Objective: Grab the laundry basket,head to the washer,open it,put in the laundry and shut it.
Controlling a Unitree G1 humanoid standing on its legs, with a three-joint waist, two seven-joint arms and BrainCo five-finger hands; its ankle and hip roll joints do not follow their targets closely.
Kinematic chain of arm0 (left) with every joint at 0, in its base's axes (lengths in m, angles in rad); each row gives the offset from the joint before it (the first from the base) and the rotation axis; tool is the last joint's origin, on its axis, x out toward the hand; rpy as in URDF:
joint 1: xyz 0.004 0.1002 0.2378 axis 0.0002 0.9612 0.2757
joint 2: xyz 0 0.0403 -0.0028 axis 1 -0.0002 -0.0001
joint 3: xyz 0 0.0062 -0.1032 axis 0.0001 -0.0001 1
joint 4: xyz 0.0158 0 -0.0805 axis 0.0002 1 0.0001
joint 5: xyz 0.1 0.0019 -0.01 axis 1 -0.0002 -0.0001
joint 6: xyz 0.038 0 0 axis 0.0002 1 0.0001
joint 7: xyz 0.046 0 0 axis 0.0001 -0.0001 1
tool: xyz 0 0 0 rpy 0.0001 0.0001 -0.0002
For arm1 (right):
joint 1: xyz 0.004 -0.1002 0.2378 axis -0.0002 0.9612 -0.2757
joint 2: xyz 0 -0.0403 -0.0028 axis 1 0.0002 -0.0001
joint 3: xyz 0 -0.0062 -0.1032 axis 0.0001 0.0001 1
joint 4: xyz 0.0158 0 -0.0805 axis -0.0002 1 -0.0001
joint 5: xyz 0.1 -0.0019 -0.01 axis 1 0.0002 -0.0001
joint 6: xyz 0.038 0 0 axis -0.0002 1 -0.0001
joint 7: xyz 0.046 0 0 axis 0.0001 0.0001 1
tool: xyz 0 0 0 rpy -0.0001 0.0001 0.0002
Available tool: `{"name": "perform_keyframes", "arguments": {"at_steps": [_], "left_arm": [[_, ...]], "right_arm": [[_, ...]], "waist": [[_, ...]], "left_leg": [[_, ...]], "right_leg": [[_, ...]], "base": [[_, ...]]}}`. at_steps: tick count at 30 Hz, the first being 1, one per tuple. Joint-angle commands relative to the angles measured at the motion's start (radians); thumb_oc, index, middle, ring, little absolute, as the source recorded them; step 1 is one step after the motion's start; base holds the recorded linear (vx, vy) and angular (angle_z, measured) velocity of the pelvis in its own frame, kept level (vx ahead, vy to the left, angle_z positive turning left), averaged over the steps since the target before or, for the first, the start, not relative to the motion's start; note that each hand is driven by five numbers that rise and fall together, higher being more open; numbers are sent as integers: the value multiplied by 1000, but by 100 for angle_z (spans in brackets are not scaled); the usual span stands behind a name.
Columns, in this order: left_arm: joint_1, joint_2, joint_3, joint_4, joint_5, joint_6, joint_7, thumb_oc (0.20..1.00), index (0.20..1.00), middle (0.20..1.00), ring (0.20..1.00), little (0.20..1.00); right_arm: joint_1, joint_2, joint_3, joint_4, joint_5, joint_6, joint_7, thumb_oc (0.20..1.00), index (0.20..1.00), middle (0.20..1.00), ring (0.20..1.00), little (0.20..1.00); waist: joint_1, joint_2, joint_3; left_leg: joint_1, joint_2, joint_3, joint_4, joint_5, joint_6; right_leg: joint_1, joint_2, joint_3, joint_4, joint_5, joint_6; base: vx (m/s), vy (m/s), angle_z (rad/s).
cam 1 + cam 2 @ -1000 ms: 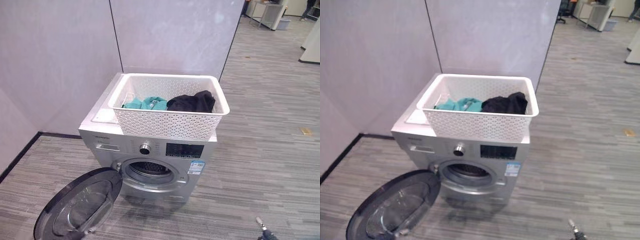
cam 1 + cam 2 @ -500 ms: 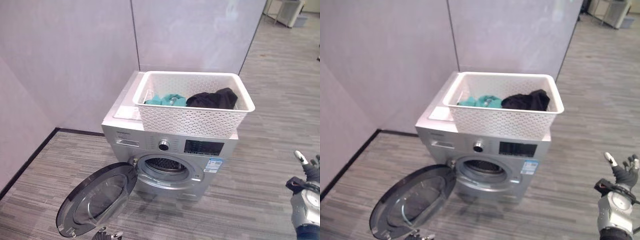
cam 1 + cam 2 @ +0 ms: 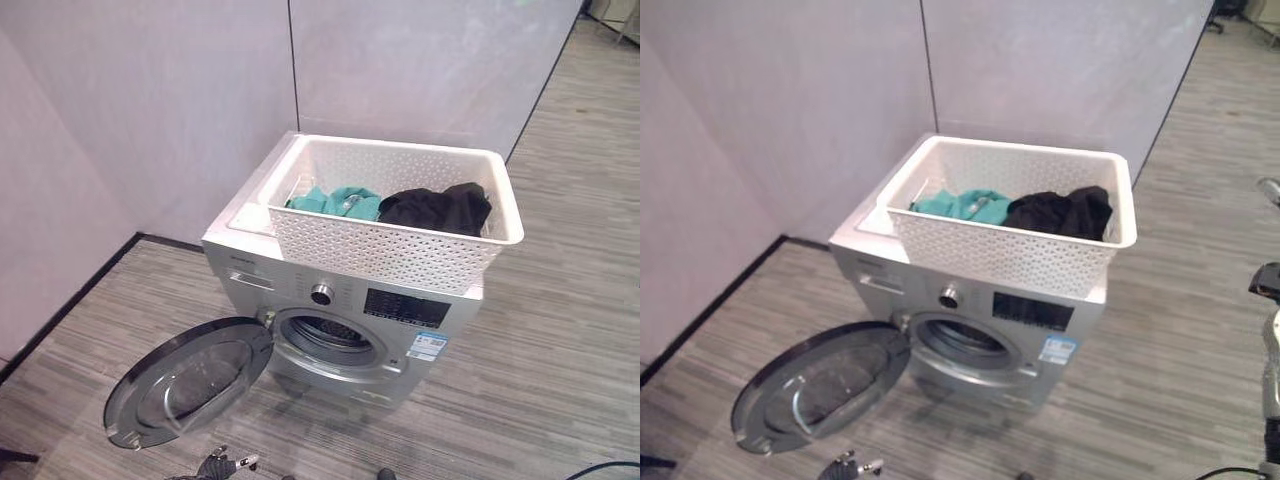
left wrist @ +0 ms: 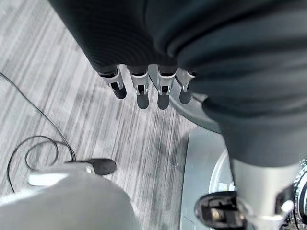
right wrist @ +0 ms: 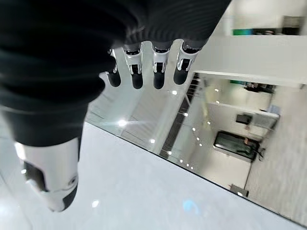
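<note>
The white perforated plastic laundry basket (image 3: 400, 225) sits atop the silver front-loading washer (image 3: 330, 300), holding teal and black clothes (image 3: 400, 205); the round door (image 3: 190, 380) hangs open. Both hands, left (image 4: 144, 88) and right (image 5: 148, 67), appear relaxed and empty. Pulled clothes could snag the basket's mesh and tip it.

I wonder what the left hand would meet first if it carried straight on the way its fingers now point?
Probably the floor: the left hand holds nothing and its straight fingers aim at bare planks beside the washer door. Depth is unclear.
</note>
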Motion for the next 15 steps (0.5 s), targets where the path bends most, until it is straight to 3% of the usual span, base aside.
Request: {"name": "perform_keyframes", "arguments": {"at_steps": [1, 9, 10, 11, 12, 13, 14, 15], "left_arm": [[-25, 91, 9, 55, 12, -8, -5, 1000, 1000, 1000, 1000, 1000], [-24, 90, 10, 55, 12, -8, -5, 1000, 1000, 1000, 1000, 1000], [-17, 89, 26, 74, 1, -5, -13, 1000, 1000, 1000, 1000, 1000], [-6, 86, 36, 118, -30, 5, -37, 1000, 1000, 1000, 1000, 1000], [3, 79, 40, 131, -40, 15, -54, 1000, 1000, 1000, 1000, 1000], [8, 73, 44, 137, -46, 18, -62, 1000, 1000, 1000, 1000, 1000], [16, 77, 35, 151, -52, 21, -84, 1000, 1000, 1000, 1000, 1000], [27, 76, 45, 156, -50, 22, -87, 1000, 1000, 1000, 1000, 1000]], "right_arm": [[-42, -70, -4, -24, -32, -17, 50, 1000, 1000, 1000, 1000, 1000], [-45, -71, -1, -23, -31, -17, 50, 1000, 1000, 1000, 1000, 1000], [-57, -126, 40, -54, -37, -2, 119, 1000, 1000, 1000, 1000, 1000], [-158, -327, 204, -27, -16, 54, 288, 1000, 1000, 1000, 1000, 1000], [-218, -413, 315, -9, 8, 77, 377, 1000, 1000, 1000, 1000, 1000], [-266, -445, 382, 11, 31, 82, 409, 1000, 1000, 1000, 1000, 1000], [-385, -505, 554, 67, 0, 98, 480, 1000, 1000, 1000, 1000, 1000], [-571, -503, 766, 133, -29, 107, 505, 1000, 1000, 1000, 1000, 1000]], "waist": [[48, -90, -87], [46, -89, -86], [49, -97, -100], [62, -129, -118], [63, -138, -125], [58, -136, -131], [80, -151, -133], [82, -148, -135]], "left_leg": [[25, -19, 6, 90, -192, 63], [28, -17, 5, 87, -191, 62], [48, 14, 5, 63, -184, 50], [82, 64, 23, 27, -172, 25], [98, 79, 38, 8, -165, 18], [109, 90, 44, -5, -167, 15], [122, 100, 55, -27, -156, 7], [132, 106, 62, -38, -153, 4]], "right_leg": [[-190, -70, 140, 103, 85, 83], [-189, -69, 139, 102, 84, 83], [-178, -53, 124, 94, 68, 76], [-162, -28, 113, 73, 55, 62], [-153, -19, 112, 63, 54, 58], [-144, -13, 110, 56, 48, 57], [-132, -11, 104, 38, 48, 54], [-123, -9, 102, 27, 49, 53]], "base": [[34, -41, -2], [12, -16, 0], [139, -237, 3], [157, -267, 4], [125, -193, -5], [51, -54, -39], [39, -28, -42], [10, -18, -37]]}}
